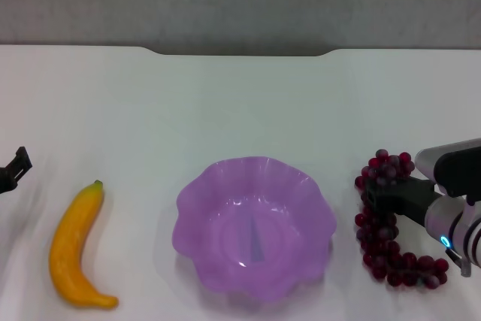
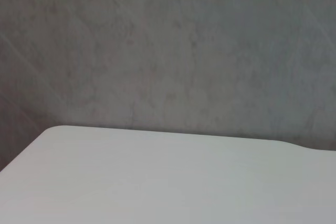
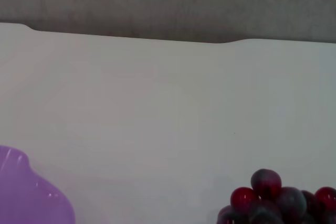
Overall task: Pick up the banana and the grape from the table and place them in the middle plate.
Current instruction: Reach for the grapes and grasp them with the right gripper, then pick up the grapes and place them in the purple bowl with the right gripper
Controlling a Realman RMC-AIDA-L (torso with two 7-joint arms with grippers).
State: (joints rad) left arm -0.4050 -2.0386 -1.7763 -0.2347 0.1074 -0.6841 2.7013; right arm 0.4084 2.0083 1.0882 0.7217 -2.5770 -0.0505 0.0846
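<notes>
The yellow-orange banana [image 1: 76,248] lies on the white table [image 1: 240,103] at the front left. The purple scalloped middle plate [image 1: 254,227] stands empty at the front centre; its rim also shows in the right wrist view [image 3: 26,192]. The dark red grape bunch [image 1: 391,223] lies to the right of the plate and shows in the right wrist view [image 3: 273,198]. My right gripper [image 1: 379,199] comes in from the right edge, right over the middle of the bunch. My left gripper [image 1: 13,169] shows only as a dark tip at the left edge, left of the banana.
The table's far edge has a notch [image 1: 240,52] with a grey wall behind it. The left wrist view shows only a table corner [image 2: 157,177] and the wall.
</notes>
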